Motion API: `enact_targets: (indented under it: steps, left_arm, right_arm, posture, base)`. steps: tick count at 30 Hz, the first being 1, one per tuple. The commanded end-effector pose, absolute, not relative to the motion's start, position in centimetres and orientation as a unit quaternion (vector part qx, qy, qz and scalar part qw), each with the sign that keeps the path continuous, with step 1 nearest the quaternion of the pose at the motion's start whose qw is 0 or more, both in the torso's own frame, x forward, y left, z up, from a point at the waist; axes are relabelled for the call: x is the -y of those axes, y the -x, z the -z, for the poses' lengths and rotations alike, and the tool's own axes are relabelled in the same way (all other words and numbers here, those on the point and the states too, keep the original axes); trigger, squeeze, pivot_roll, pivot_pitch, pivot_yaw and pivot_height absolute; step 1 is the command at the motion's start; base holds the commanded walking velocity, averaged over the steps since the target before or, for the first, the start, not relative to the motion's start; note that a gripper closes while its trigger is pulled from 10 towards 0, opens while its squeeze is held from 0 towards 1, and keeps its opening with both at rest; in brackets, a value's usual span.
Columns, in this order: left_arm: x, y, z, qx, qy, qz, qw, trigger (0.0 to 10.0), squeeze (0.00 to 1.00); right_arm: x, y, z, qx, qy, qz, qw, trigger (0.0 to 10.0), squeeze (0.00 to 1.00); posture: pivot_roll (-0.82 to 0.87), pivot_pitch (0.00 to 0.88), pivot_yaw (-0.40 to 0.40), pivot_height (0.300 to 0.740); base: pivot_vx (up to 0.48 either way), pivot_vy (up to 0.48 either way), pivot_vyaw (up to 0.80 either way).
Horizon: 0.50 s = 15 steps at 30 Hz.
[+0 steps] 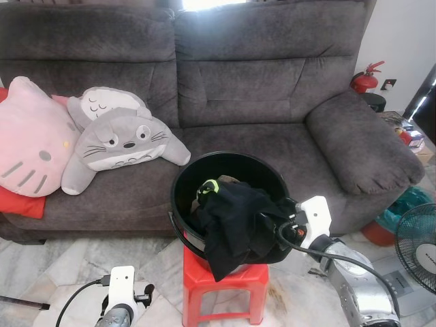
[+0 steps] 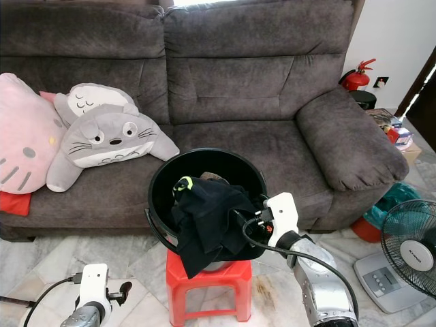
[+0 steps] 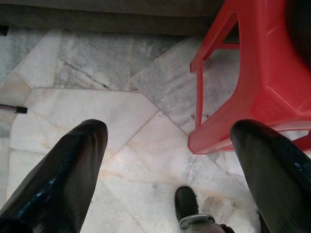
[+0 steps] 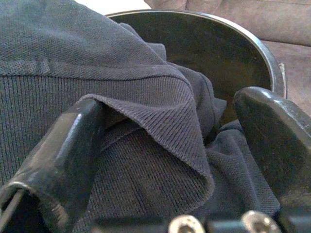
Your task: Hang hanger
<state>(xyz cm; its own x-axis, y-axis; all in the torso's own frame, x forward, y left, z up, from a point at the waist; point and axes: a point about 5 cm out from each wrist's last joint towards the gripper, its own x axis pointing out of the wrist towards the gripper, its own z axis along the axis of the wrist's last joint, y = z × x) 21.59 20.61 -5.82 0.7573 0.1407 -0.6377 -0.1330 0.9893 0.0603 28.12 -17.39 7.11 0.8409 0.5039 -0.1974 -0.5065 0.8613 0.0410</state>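
A black bucket (image 1: 225,159) stands on a red plastic stool (image 1: 228,287) in front of the sofa. A dark knitted garment (image 1: 231,228) spills over the bucket's near rim, and a yellow-green piece (image 1: 206,187), perhaps a hanger, pokes out behind it. My right gripper (image 4: 170,145) reaches in from the right at rim height. It is open, its fingers (image 4: 68,145) standing on either side of a fold of the garment (image 4: 146,111). My left gripper (image 3: 170,160) hangs low and open over the marble floor, left of the stool (image 3: 252,82).
The grey sofa (image 1: 272,88) fills the back, with a pink cat cushion (image 1: 30,139) and grey plush toys (image 1: 119,139) at its left end. A fire extinguisher (image 1: 366,80), a floor fan (image 1: 417,238) and a green bag (image 1: 402,208) are on the right.
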Motion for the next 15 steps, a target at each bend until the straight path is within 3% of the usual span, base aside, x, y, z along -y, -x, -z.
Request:
enact_targets:
  steps: [1,2,3,5,15]
  left_arm:
    - [-20.53,-21.67,5.82,-0.343,-0.006,-0.075,0.936,10.0,0.0]
    - [-20.53,-21.67,5.82,-0.343,-0.006,-0.075,0.936,10.0,0.0]
    - [-20.52,-21.67,5.83,-0.343,-0.006,-0.075,0.936,10.0,0.0]
    - [-20.52,-21.65,5.83,-0.343,-0.006,-0.076,0.936,10.0,0.0]
    - [-20.5,-21.67,5.83,-0.343,-0.007,-0.075,0.936,10.0,0.0]
  right_arm:
    - [17.4,-28.32,-6.99,-0.103,0.014,-0.265,0.959,10.0,0.0]
    - [17.34,-28.3,-6.88,-0.103,0.017,-0.27,0.957,10.0,0.0]
    - [17.27,-28.28,-6.81,-0.102,0.014,-0.273,0.956,5.1,0.0]
    - [17.23,-28.26,-6.76,-0.1,0.012,-0.276,0.956,0.0,0.0]
    - [17.41,-28.31,-6.27,-0.105,0.018,-0.275,0.956,0.0,0.0]
  posture:
    - [-0.16,0.0,0.009,0.716]
    - [-0.16,0.0,0.009,0.716]
    - [-0.16,0.0,0.008,0.716]
    - [-0.16,0.0,0.007,0.716]
    - [-0.16,0.0,0.007,0.716]
  base:
    - [0.0,0.0,0.0]
    - [0.0,0.0,0.0]
    - [0.0,0.0,0.0]
    - [0.0,0.0,0.0]
    - [0.0,0.0,0.0]
